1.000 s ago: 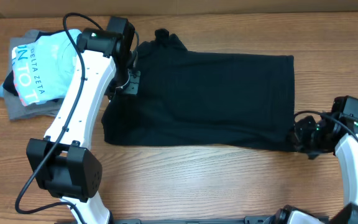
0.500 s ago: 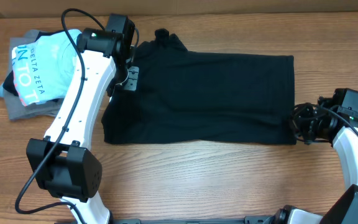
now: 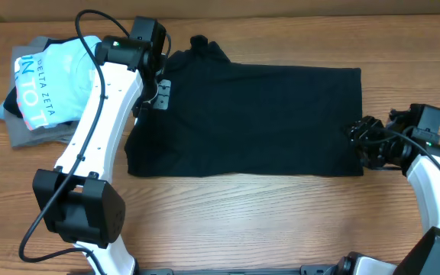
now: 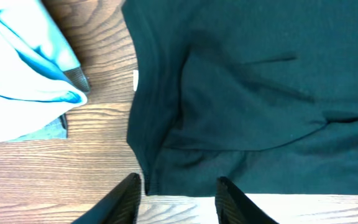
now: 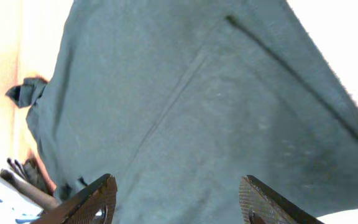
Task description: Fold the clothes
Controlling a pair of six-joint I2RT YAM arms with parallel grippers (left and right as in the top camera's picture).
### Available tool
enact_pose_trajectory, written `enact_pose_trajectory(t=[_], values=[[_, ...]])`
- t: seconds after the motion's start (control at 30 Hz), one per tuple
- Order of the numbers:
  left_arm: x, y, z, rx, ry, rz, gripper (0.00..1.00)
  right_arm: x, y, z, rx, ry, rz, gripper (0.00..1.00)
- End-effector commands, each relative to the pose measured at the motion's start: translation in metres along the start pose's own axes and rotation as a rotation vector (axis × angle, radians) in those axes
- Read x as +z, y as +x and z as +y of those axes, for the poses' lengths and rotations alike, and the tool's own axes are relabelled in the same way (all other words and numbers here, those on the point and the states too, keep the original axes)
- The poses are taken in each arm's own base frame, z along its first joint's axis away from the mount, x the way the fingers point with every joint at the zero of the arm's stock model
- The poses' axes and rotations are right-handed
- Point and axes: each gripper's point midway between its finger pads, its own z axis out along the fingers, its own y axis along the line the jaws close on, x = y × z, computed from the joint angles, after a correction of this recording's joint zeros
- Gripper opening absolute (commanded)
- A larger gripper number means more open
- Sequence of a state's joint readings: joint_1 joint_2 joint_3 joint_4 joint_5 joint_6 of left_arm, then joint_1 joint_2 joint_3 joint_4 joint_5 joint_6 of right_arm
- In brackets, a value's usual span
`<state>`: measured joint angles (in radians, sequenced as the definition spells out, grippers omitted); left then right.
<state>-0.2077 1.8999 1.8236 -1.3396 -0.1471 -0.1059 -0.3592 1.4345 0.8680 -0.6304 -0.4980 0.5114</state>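
Note:
A black garment (image 3: 258, 114) lies flat on the wooden table as a wide rectangle, with a small bunched part at its far left corner. My left gripper (image 3: 159, 93) hovers over the garment's left edge. In the left wrist view it (image 4: 179, 194) is open, with only the cloth's hem (image 4: 160, 124) and bare wood between its fingers. My right gripper (image 3: 360, 141) sits at the garment's right edge. Seen from the right wrist, it (image 5: 179, 199) is open wide above the dark cloth (image 5: 197, 93), holding nothing.
A stack of folded clothes (image 3: 40, 88) lies at the far left, a light blue printed shirt on top of grey and dark ones. Its blue edge (image 4: 17, 68) shows close beside the left gripper. Bare table (image 3: 281, 221) runs along the front.
Both grippers have opened and let go of the black garment. The right gripper moved away from the front edge and inward along the right side, and the near right corner now lies flat.

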Motion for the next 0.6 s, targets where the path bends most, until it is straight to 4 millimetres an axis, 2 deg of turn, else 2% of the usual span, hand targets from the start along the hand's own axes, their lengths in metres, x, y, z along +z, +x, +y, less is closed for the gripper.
enact_pose_trajectory(t=[0.0,0.13,0.3,0.47,0.57], values=[[-0.002,0.002,0.014,-0.018,-0.046,-0.005,0.45,-0.010,-0.010,0.000,-0.033,-0.001,-0.022,0.66],[-0.002,0.001,0.014,-0.015,-0.020,-0.005,0.47,-0.020,-0.007,0.001,-0.076,0.015,0.000,0.65],[-0.003,-0.008,-0.012,0.077,0.133,-0.043,0.59,-0.039,-0.012,0.000,-0.101,0.108,-0.003,0.66],[0.000,-0.017,-0.033,0.129,0.243,-0.072,0.58,-0.043,-0.016,0.000,-0.100,0.125,-0.014,0.66],[-0.002,-0.024,-0.042,0.132,0.293,-0.099,0.55,-0.042,-0.013,0.013,-0.167,0.065,0.007,0.61]])
